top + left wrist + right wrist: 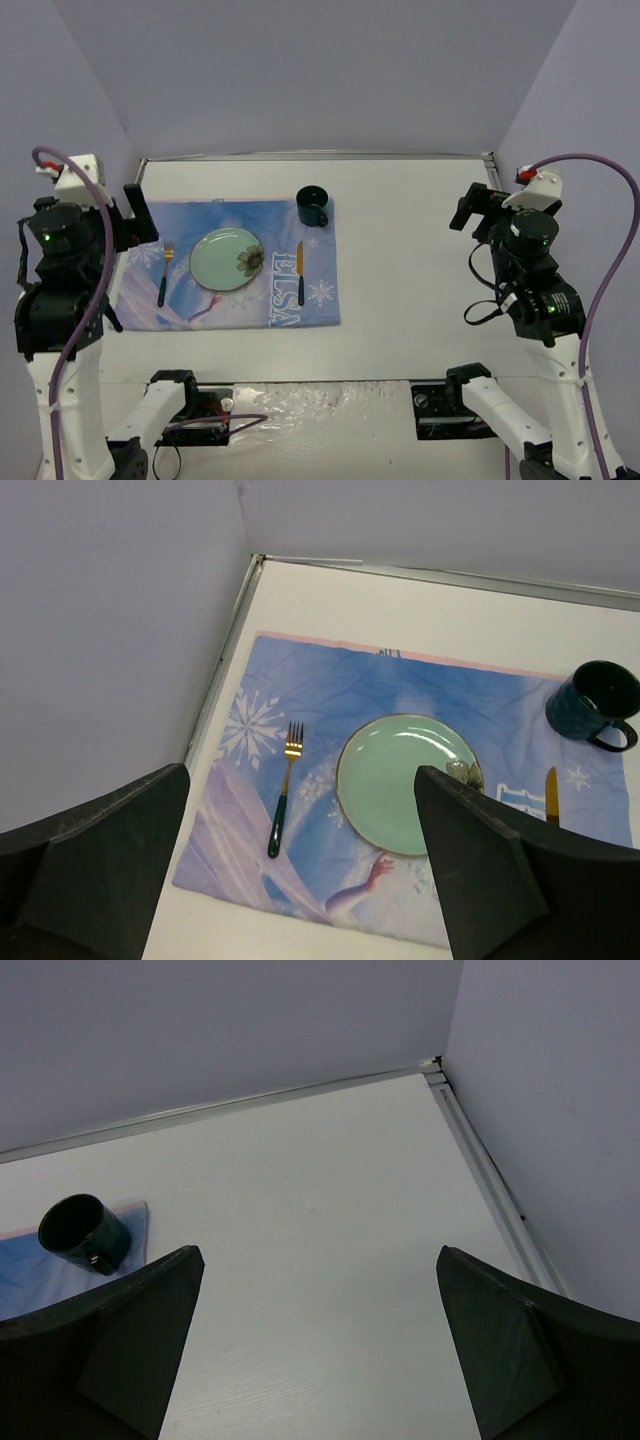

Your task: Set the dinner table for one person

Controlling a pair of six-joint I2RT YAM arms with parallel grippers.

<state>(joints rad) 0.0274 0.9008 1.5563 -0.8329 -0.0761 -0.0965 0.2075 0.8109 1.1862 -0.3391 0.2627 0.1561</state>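
Holds left pincer and right pincer spread and empty above the white desk running wall to wall below, fork, plate, knife and mug laid on the placemat (setting seemingly done), and risks rucking that cloth on any low left sweep.

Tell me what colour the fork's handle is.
The fork has a dark teal handle with gold tines; the left wrist view shows it best.

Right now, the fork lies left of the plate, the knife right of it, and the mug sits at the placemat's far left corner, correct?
No: the top external view shows the mug at the far right corner of the placemat. The fork and knife lie as you said.
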